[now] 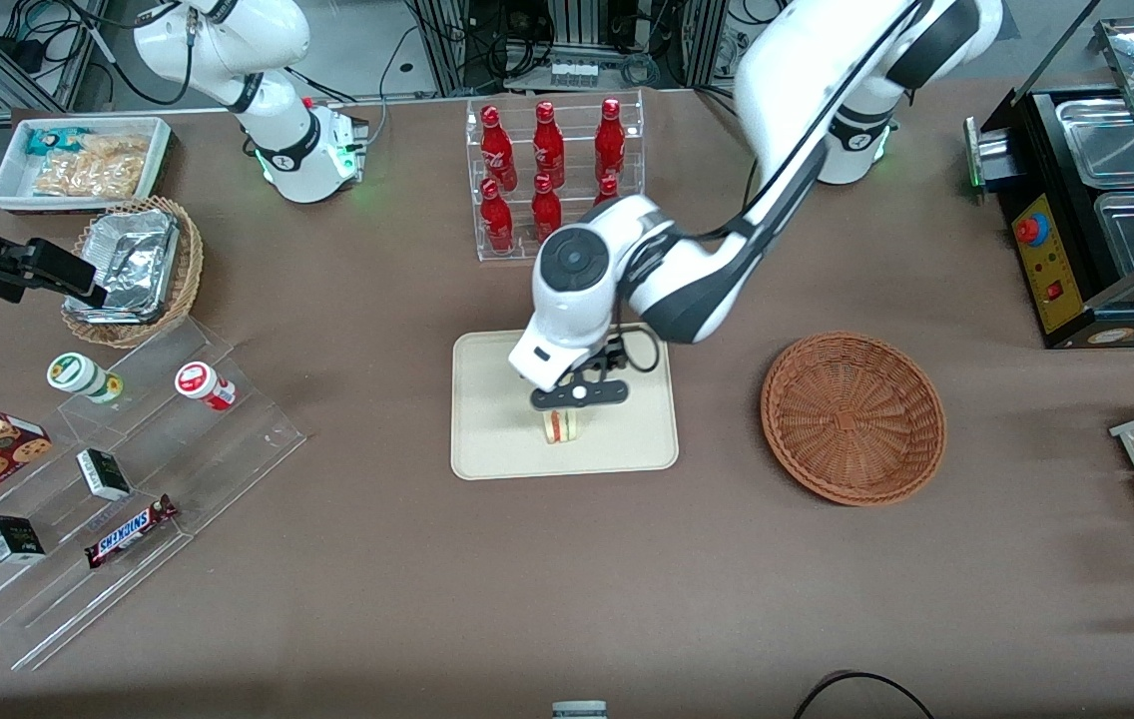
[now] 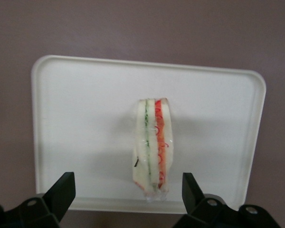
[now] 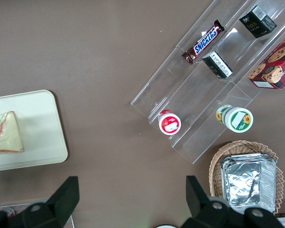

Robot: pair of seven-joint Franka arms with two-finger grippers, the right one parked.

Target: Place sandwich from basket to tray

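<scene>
The tray (image 1: 497, 439) sits mid-table, and the sandwich (image 1: 559, 426) lies on it, near its middle. Directly above the sandwich hangs the gripper (image 1: 577, 399), its jaws released and spread wide, one finger (image 2: 61, 192) on each side of the wedge and neither touching it. From the tray, the basket (image 1: 853, 415) stands at about three o'clock in the front view, well apart on the brown table (image 1: 567, 579), with nothing in it.
</scene>
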